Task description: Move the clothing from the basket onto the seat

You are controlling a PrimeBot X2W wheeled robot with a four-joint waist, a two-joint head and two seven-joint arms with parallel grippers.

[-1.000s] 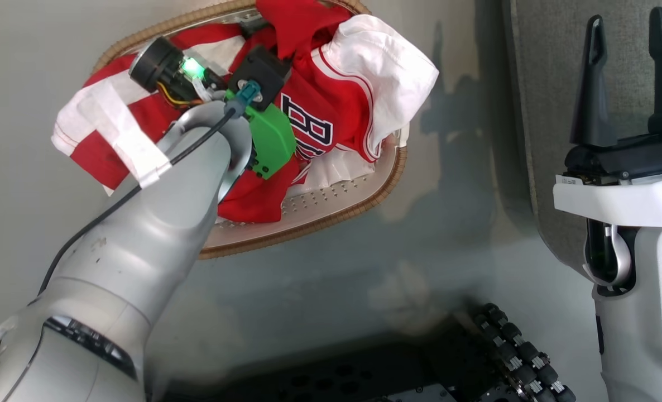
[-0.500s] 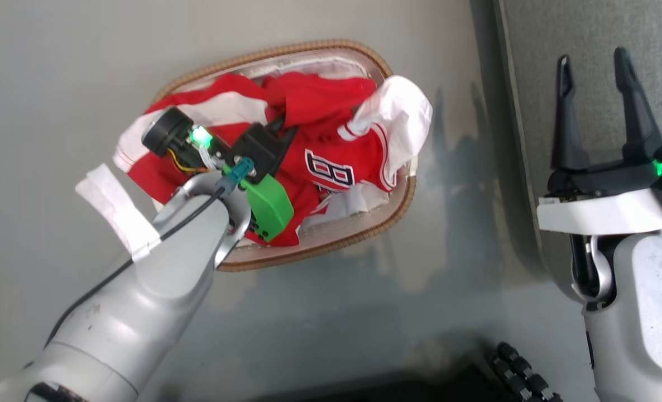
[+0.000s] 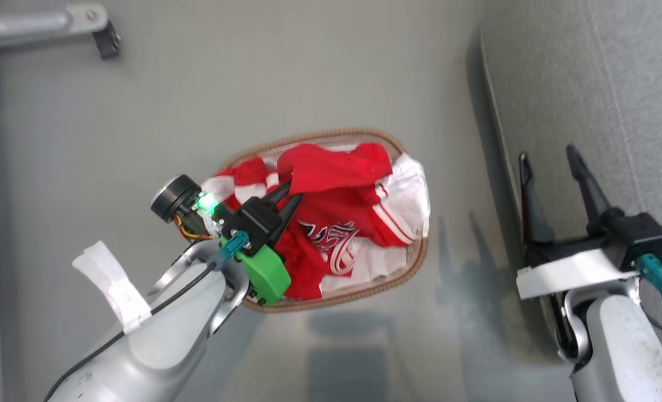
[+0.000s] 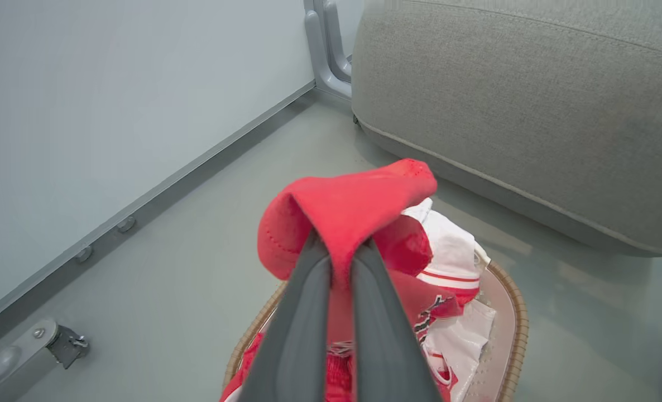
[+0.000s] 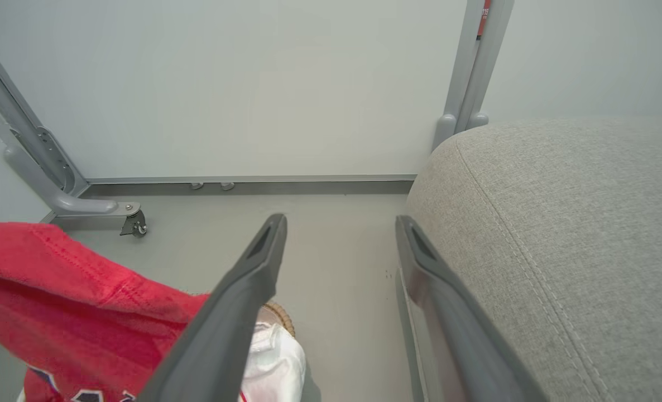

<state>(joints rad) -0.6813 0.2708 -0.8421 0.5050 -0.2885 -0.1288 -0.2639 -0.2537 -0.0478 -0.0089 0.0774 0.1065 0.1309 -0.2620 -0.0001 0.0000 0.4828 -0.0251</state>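
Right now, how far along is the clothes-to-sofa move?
Done: nothing delivered yet; the clothing seen is all over the basket. In hand: the left gripper is shut on a red fold, raised above the rim, the rest trailing into the basket. Left: carry it to the seat, release, then fetch whatever remains. The right gripper is open beside the seat's edge, holding nothing.
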